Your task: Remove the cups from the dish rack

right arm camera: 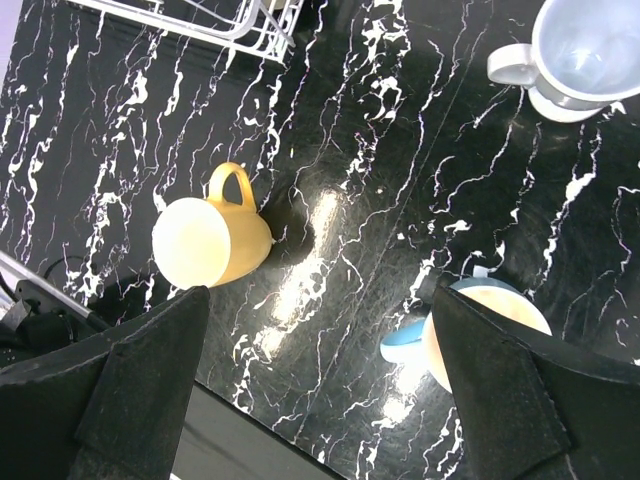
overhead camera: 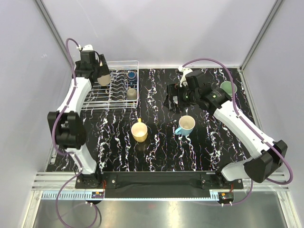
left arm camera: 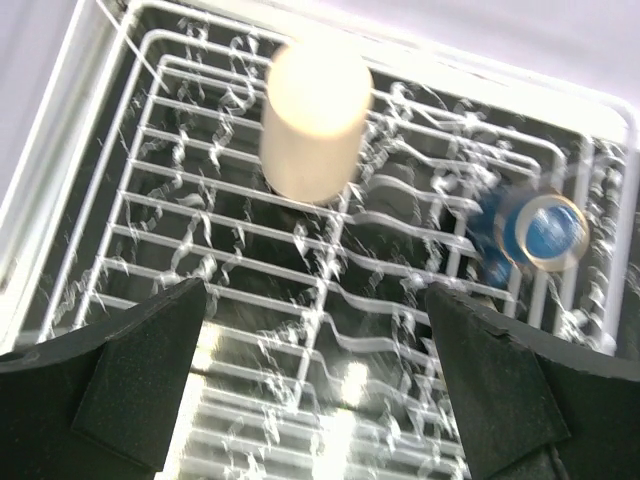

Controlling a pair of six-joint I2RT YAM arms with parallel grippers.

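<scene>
Unloading underway: left jaws, spread, hover over white wire dish rack [overhead camera: 102, 97] at upper left, apparently needing descent around cylindrical tan tumbler [left arm camera: 315, 115]; right jaws spread, empty.

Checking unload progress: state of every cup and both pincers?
left pincer: open, over dish rack
right pincer: open, above table
tan tumbler: in rack, ungripped
navy cup: in rack
grey-brown cup: in rack
yellow mug: upright on table
cyan mug: upright on table
pale mug: upright on table
green tumbler: upright on table
</scene>
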